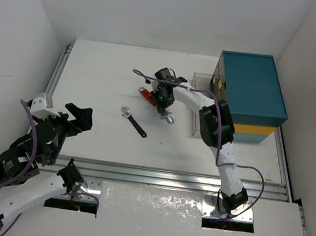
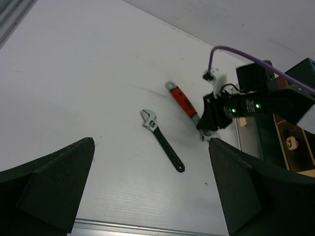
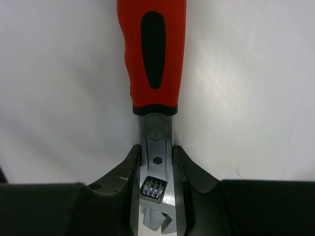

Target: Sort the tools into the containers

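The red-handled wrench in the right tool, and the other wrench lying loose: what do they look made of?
Red-handled wrench: likely a matte rubbery grip, red with a black oval inset; the head looks like bare steel, grey with a dull sheen, clamped in the right tool. Loose wrench: bright metal head that glints, with a slim black handle, coated or painted; which, I cannot tell.

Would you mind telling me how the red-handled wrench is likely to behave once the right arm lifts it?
The red-handled wrench looks rigid, so it probably won't flex. The right gripper jaws pinch its bare metal neck near the head, so the long handle may droop or pivot. The smooth steel there could also slip.
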Controlling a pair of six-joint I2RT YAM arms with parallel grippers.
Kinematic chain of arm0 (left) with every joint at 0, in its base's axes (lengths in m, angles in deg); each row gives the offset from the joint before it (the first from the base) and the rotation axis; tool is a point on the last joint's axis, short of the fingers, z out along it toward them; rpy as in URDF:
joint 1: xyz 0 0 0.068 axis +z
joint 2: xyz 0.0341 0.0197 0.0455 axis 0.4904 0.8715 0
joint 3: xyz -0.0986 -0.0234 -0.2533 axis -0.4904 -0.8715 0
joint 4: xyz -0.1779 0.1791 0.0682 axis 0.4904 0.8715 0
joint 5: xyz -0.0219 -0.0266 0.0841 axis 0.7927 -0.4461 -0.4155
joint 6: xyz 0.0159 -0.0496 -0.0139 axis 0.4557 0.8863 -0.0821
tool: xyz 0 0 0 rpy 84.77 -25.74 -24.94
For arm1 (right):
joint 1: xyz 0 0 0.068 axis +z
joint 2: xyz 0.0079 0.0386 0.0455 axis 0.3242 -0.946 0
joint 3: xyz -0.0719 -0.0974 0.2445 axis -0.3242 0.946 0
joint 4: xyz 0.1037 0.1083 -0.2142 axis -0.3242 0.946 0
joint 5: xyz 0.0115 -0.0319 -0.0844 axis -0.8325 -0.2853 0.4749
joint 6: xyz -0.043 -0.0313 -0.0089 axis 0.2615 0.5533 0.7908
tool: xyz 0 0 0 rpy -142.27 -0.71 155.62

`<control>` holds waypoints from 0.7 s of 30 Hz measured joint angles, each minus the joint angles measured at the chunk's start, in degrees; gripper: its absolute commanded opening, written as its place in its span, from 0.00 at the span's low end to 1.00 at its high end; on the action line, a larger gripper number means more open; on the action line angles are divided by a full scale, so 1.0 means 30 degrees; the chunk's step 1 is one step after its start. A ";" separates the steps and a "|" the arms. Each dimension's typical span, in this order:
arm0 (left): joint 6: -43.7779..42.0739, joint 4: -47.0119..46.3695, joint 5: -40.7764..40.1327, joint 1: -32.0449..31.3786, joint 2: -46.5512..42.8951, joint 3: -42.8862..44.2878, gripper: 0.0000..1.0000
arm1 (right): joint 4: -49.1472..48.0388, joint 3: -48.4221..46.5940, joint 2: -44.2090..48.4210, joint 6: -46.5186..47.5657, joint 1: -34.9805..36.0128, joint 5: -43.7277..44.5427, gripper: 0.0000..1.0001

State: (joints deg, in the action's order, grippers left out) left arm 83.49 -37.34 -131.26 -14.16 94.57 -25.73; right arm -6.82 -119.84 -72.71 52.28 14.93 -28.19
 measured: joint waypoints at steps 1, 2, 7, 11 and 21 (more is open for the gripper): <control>0.0000 0.0000 -0.0007 0.0000 0.0007 0.0000 1.00 | -0.0240 0.1887 0.1137 -0.0342 -0.0087 0.0087 0.19; 0.0000 0.0000 0.0000 0.0000 0.0022 0.0000 1.00 | -0.0117 0.3657 0.2229 -0.0758 -0.0153 0.0233 0.21; 0.0000 0.0000 -0.0007 0.0000 0.0022 0.0000 1.00 | 0.1515 0.7016 0.4320 -0.2098 -0.0291 0.0852 0.42; 0.0000 0.0000 -0.0007 0.0000 0.0015 0.0000 1.00 | 0.2317 0.6827 0.4182 -0.2579 -0.0270 0.1311 0.44; 0.0007 0.0007 -0.0015 0.0000 -0.0372 0.0000 1.00 | 0.2178 0.7162 0.4269 -0.3279 -0.0197 0.1719 0.11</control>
State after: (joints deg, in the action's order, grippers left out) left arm 83.51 -37.32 -131.30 -14.16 93.46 -25.73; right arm -0.29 -98.35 -59.90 42.44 14.34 -23.03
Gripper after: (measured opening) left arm 0.996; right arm 0.216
